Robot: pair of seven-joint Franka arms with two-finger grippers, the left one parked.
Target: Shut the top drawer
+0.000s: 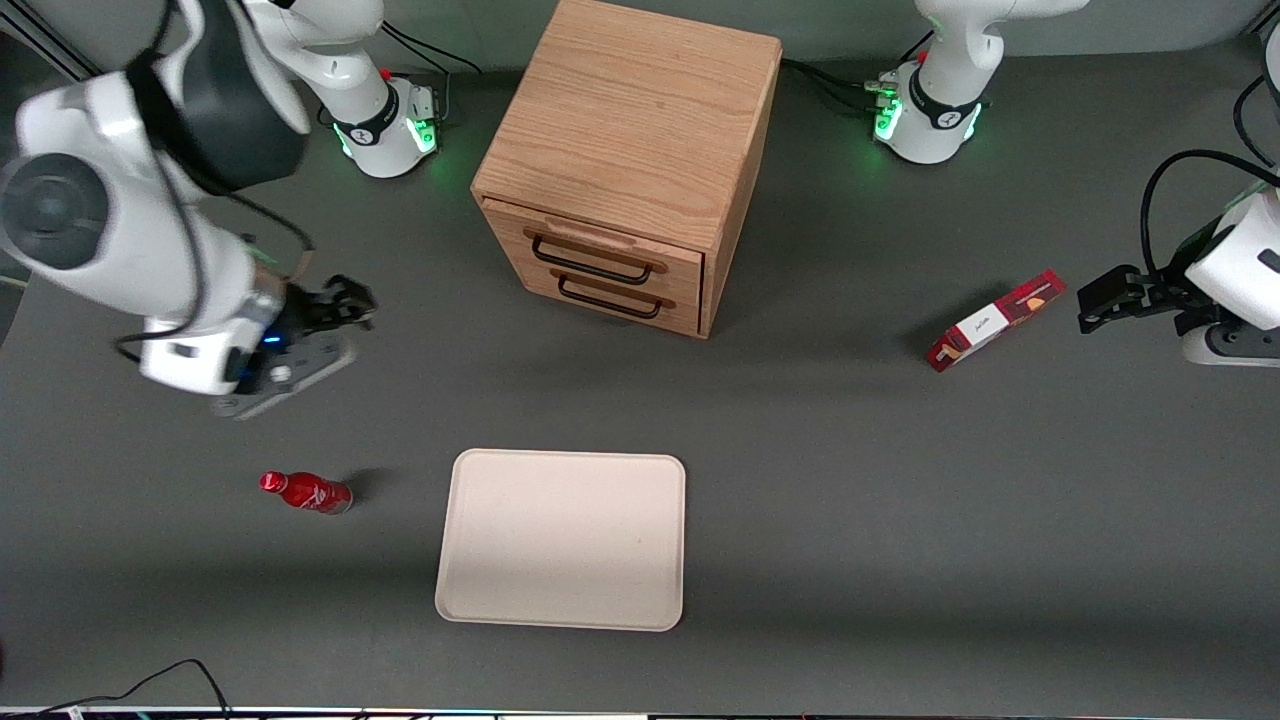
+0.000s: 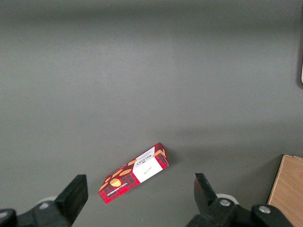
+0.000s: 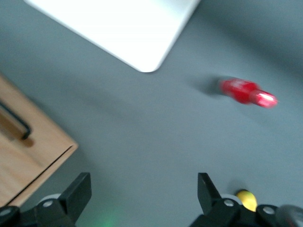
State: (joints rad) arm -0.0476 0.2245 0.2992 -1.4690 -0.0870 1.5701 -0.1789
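A pale tray [image 1: 561, 540] lies nearest the front camera, with a red bottle [image 1: 305, 492] on its side beside it toward the working arm's end. The gripper [image 1: 345, 303] hangs above bare table, fingers spread and holding nothing. Farther back stands the wooden cabinet [image 1: 640, 130]; its top drawer [image 1: 590, 250] is shut.
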